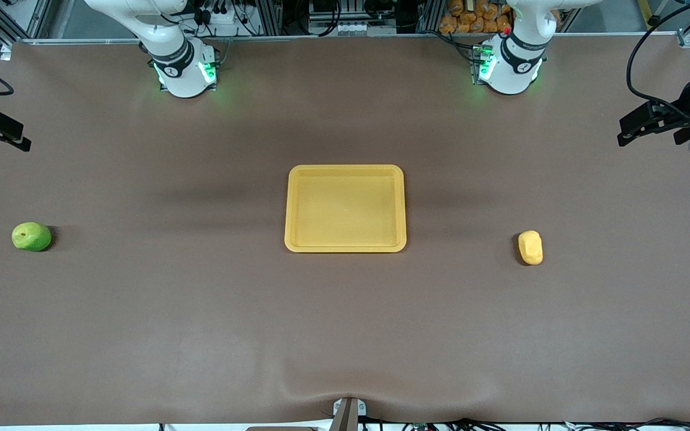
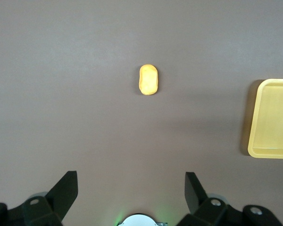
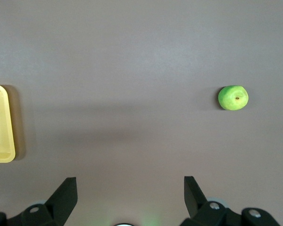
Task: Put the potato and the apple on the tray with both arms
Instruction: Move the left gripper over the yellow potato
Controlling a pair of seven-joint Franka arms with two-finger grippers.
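The yellow tray (image 1: 345, 209) lies empty in the middle of the table. The green apple (image 1: 32, 236) rests on the table toward the right arm's end, and the yellow-orange potato (image 1: 530, 247) toward the left arm's end, both well apart from the tray. My left gripper (image 1: 632, 129) hangs in the air over the left arm's end of the table, open and holding nothing; its wrist view shows the potato (image 2: 148, 79), the left gripper (image 2: 131, 181) and a part of the tray (image 2: 273, 117). My right gripper (image 1: 0, 131) hangs open over the right arm's end, with the apple (image 3: 233, 97) in its wrist view.
A brown cloth covers the whole table and ripples at the edge nearest the front camera (image 1: 345, 389). The two green-lit bases (image 1: 183, 72) (image 1: 510, 69) stand along the edge farthest from that camera, with cables and clutter past it.
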